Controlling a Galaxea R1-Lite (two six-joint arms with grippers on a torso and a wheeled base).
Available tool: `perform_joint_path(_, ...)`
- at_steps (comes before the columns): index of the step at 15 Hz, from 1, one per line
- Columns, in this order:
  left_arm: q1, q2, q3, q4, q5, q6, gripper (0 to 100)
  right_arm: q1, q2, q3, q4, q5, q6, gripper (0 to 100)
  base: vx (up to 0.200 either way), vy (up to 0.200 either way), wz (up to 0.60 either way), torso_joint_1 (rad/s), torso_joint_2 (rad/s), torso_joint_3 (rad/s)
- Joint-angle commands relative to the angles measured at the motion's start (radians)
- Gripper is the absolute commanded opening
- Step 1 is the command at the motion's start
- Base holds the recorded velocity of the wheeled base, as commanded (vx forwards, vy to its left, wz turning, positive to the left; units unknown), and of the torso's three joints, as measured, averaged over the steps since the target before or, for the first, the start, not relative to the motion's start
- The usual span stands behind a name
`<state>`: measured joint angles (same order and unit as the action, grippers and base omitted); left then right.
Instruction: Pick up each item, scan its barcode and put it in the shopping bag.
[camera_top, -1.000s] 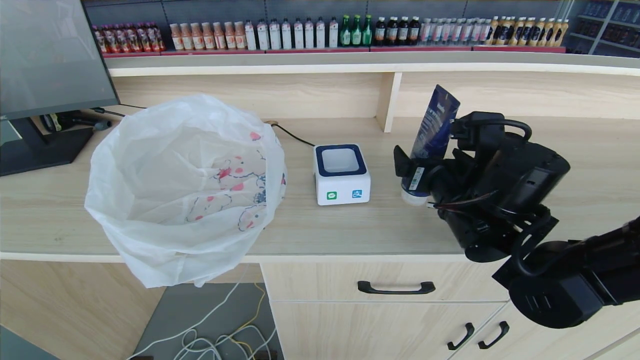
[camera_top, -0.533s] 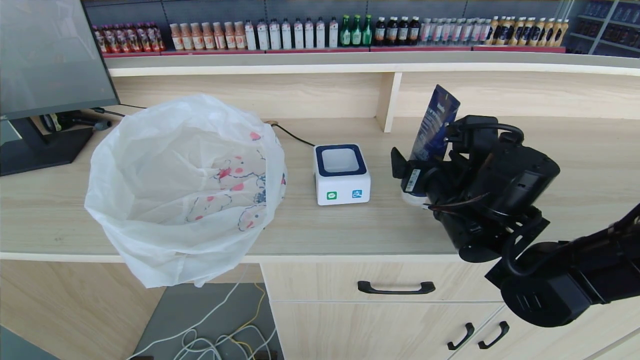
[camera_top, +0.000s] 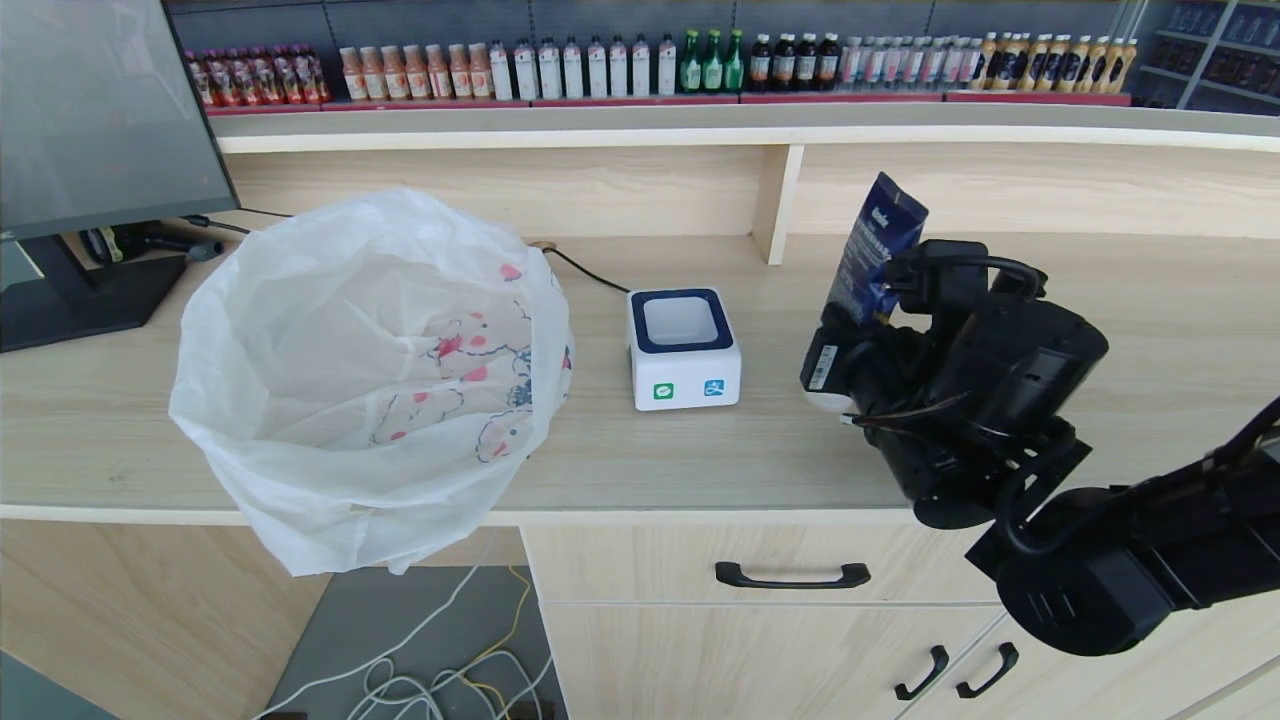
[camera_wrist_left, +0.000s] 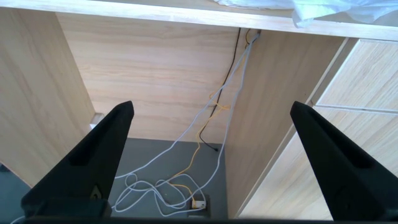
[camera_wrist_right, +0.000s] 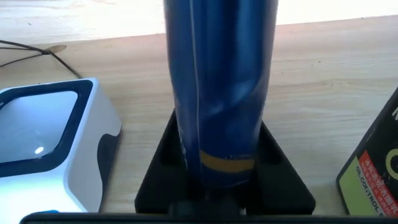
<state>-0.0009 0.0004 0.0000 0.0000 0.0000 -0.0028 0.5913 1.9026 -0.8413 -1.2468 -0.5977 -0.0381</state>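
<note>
Blue tube (camera_top: 875, 245) stands near upright, cap down, clenched in the right tool (camera_top: 848, 355) over the desk (camera_top: 700, 450). The scanner (camera_top: 684, 347) lies near, on its left, with the shopping bag (camera_top: 370, 380) beyond. The left tool (camera_wrist_left: 208, 155) hangs released, well apart.

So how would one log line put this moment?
right gripper: shut on blue tube, right of barcode scanner | left gripper: open, below counter | shopping bag: open

Blue tube (camera_top: 872, 255) near upright, cap down, clamped in right gripper (camera_top: 838, 352), right of white scanner (camera_top: 685, 350); white bag (camera_top: 370, 380) open, left.
</note>
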Motion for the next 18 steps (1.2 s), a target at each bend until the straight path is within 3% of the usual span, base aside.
perform_joint_path(1,-0.001,0.0,0.0,0.0,0.0,0.0,100,0.001,0.001,0.001,-0.003,-0.001,0.0,0,0.0,0.0,0.0,0.0,0.0,0.0)
perform_joint_path(15,0.001,0.0,0.0,0.0,0.0,0.0,100,0.001,-0.106,0.062,-0.033,0.002,-0.002,0,0.0,0.0,0.0,0.0,0.0,0.0)
perform_joint_path(18,0.001,0.0,0.0,0.0,0.0,0.0,100,0.01,-0.181,0.13,-0.033,0.009,-0.005,0,0.0,0.0,0.0,0.0,0.0,0.0)
